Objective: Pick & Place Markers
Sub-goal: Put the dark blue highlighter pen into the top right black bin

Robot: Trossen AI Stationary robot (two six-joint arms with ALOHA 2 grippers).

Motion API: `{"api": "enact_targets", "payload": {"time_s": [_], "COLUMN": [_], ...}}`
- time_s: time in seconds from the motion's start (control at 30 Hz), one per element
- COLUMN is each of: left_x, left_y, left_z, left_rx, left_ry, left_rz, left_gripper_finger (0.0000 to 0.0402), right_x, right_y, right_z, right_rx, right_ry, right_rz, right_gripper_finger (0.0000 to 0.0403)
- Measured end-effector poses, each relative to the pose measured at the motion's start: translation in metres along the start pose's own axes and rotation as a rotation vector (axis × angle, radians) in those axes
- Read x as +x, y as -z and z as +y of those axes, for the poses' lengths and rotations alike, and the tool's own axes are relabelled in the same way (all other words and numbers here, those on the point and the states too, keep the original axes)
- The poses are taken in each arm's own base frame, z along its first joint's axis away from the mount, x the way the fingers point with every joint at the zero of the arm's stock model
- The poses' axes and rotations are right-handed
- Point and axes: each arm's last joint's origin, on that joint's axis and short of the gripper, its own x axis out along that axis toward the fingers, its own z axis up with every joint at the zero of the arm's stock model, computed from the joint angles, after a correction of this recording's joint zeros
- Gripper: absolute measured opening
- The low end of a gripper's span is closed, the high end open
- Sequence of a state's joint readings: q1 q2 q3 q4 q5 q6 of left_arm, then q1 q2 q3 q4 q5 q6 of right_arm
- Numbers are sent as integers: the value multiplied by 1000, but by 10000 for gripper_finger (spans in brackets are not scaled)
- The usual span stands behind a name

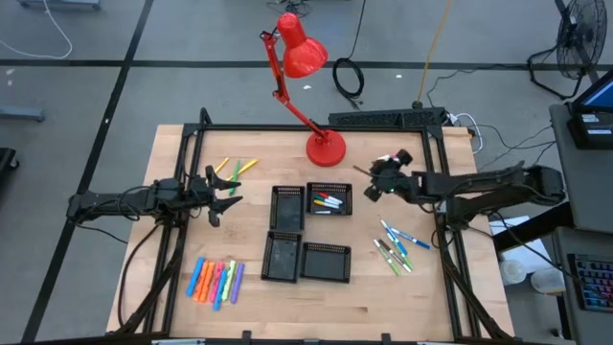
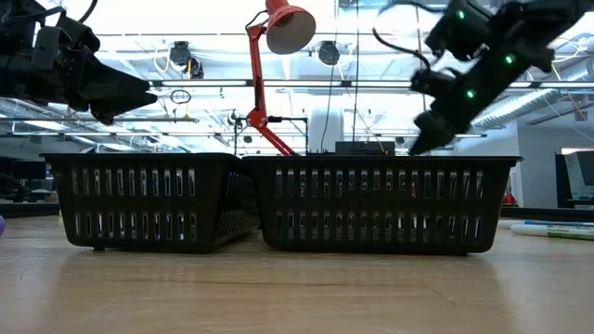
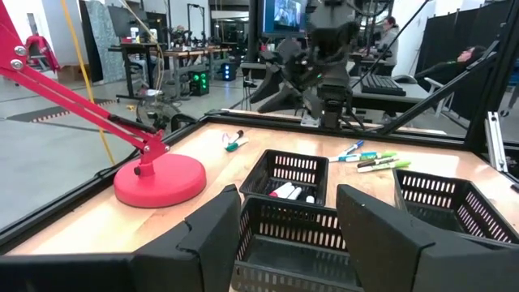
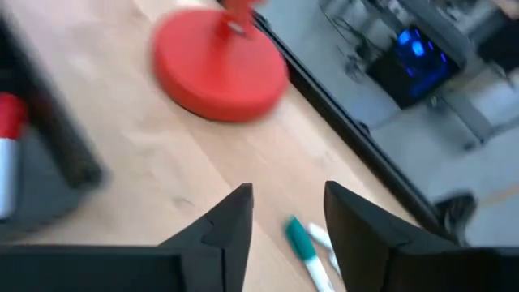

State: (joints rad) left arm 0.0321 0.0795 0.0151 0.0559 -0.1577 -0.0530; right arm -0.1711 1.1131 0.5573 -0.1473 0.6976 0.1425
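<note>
Four black mesh trays [image 1: 287, 207] stand together mid-table. The far right tray [image 1: 329, 190] holds a few markers [image 3: 288, 192], red and green caps showing. More markers lie loose: a neon row [image 1: 215, 281] near left, yellow-green ones [image 1: 237, 168] far left, blue and green ones [image 1: 397, 244] at the right. A green-capped marker [image 4: 304, 247] lies on the wood by the lamp base. My right gripper [image 4: 288, 199] hangs open above that stretch, tipped downward, right of the trays [image 1: 369, 187]. My left gripper [image 3: 288, 203] waits open and level at the table's left [image 1: 228, 190].
A red desk lamp stands with its round base [image 1: 326, 147] at the far middle of the table, close to my right gripper. A black frame [image 1: 316, 127] borders the table. Bare wood lies in front of the trays.
</note>
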Motion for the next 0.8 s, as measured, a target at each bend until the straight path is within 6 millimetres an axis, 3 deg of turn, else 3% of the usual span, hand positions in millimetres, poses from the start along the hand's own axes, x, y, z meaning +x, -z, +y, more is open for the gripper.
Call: {"api": "enact_targets", "payload": {"time_s": [0.27,0.57,0.8], "left_x": [0,0,0], "left_y": [0,0,0], "left_z": [0,0,0], "left_rx": [0,0,0], "left_ry": [0,0,0], "left_rz": [0,0,0], "left_gripper_finger": [209,209,209], "right_x": [23,52,73], "right_y": [27,29,38], "right_z": [-36,-72,-76], "right_rx": [209,207,202], "right_ry": [-25,-169,-313], "right_rz": [124,177,201], "right_gripper_finger": [187,194,183]}}
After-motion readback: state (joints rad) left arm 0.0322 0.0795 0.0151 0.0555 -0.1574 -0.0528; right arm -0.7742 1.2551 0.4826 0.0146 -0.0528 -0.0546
